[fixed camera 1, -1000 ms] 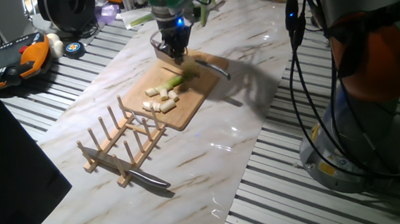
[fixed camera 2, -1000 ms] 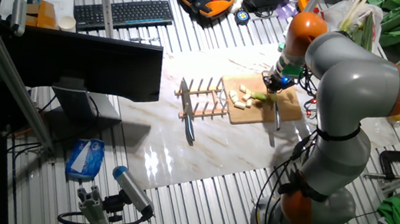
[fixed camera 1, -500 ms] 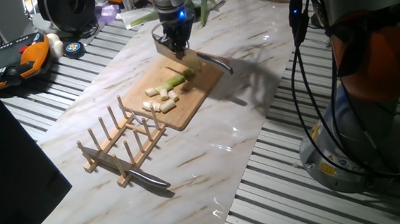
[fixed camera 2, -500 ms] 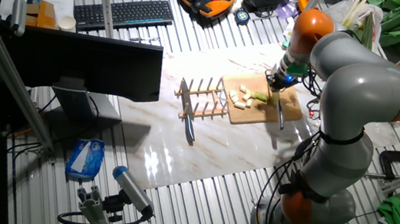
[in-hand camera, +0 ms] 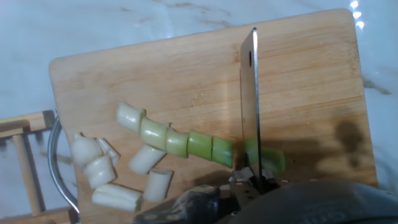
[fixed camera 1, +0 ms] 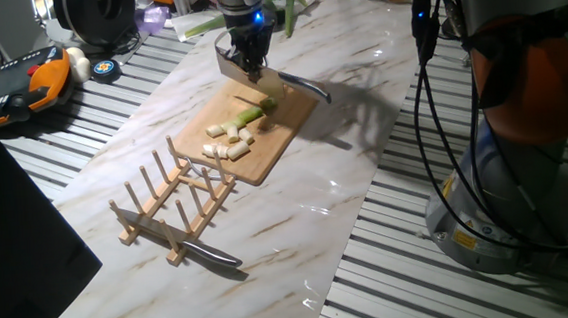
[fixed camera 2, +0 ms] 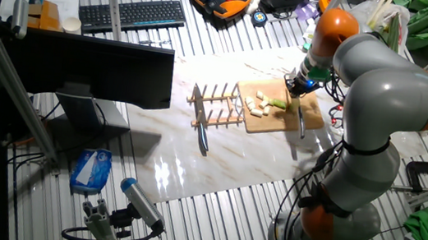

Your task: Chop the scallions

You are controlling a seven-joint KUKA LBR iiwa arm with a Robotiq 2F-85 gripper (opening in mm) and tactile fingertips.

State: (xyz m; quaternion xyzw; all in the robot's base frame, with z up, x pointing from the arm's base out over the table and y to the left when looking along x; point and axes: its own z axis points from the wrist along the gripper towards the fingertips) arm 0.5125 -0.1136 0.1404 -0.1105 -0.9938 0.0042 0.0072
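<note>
The marble table (fixed camera 1: 364, 153) is occupied mostly by the grey arm (fixed camera 2: 384, 84), which is reached over the wooden cutting board (fixed camera 1: 283, 139) on the far side. A wooden rack (fixed camera 1: 167, 202) is seen nearer, just beside the board, with a spare knife (fixed camera 1: 211, 254) lying at its near end. The gripper (fixed camera 1: 241, 70) is clamped on the chopping knife (in-hand camera: 250, 93); the fingers themselves are hidden low in the hand view, so the grasp is judged from the blade being carried. Compared with a second ago, the gripper and blade have been lifted slightly off the board, and little has shifted in the last half second, which suggests one stroke has been finished. The scallions (in-hand camera: 186, 143) lie across the middle of the board as a row of short cut segments, with loose white pieces (in-hand camera: 118, 180) to the left. A green stub (in-hand camera: 270, 158) remains right of the blade, so chopping is probably nearly done.
</note>
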